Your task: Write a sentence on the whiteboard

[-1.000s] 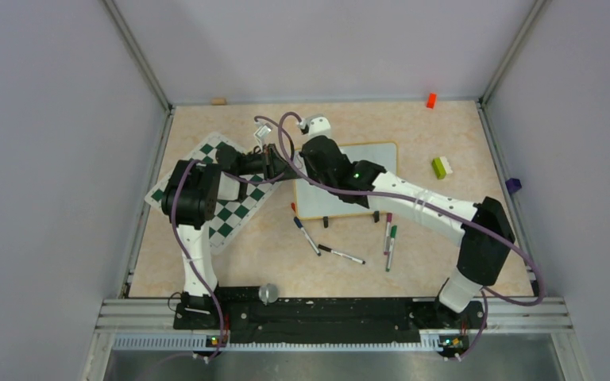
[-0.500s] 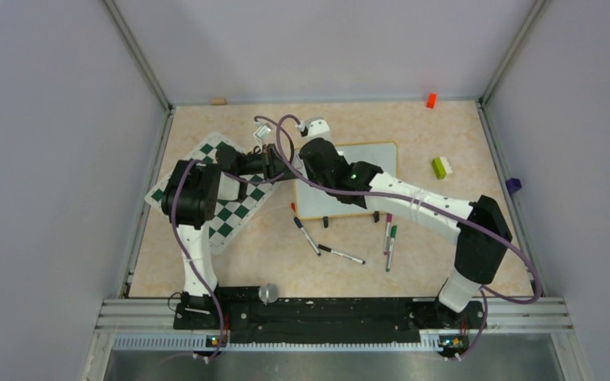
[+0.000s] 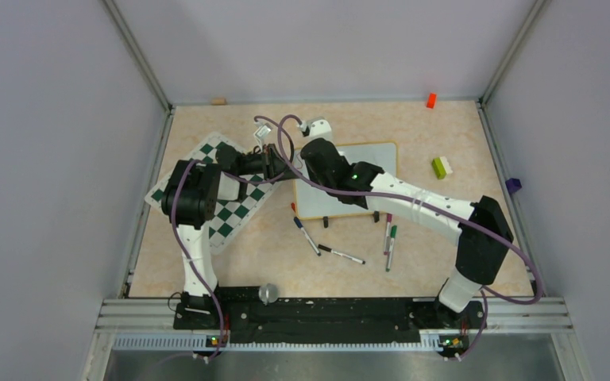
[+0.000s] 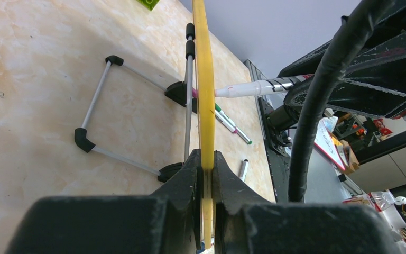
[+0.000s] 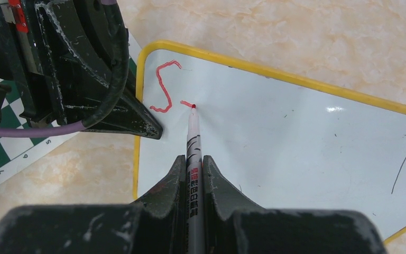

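Note:
The whiteboard [image 3: 377,163] lies at the table's middle, its frame yellow in the wrist views. My left gripper [image 4: 206,160] is shut on the board's left edge [image 4: 206,79], seen edge-on, and shows from above as the left gripper [image 3: 274,163]. My right gripper [image 5: 193,161] is shut on a red marker [image 5: 193,135], tip down on the whiteboard [image 5: 296,143] near its upper left corner. Of the sentence, a red "S" [image 5: 164,87] and a short red stroke [image 5: 187,103] at the marker's tip show. From above, the right arm [image 3: 330,167] hides that corner.
A green-and-white chessboard mat [image 3: 230,214] lies under the left arm. Several markers [image 3: 341,254] lie in front of the board. A green-white block [image 3: 442,167], an orange block [image 3: 430,100] and a purple piece [image 3: 512,185] sit at the right. The board's wire stand [image 4: 98,95] folds out beneath it.
The right arm has shifted very slightly over the board's upper left corner. The left arm holds still on the board's edge.

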Available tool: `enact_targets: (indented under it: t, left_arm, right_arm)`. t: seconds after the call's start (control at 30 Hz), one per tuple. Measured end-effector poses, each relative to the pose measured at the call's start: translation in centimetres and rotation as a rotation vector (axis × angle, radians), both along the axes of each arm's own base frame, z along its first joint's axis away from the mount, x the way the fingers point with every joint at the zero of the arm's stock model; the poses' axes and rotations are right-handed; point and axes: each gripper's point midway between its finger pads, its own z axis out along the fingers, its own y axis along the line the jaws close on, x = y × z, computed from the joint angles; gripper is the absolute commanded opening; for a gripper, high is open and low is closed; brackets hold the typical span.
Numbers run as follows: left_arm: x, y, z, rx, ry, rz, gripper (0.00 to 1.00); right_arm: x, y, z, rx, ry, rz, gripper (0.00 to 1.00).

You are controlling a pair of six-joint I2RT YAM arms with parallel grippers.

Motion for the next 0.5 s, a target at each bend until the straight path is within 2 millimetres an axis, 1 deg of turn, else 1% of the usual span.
enact_targets:
  t: [0.5]
  left_arm:
    - [-0.02,0.0,0.01,0.0,-0.003,-0.001,0.0]
  right_arm:
    - [0.14,-0.24,0.32,-0.008,-0.001,0.001,0.0]
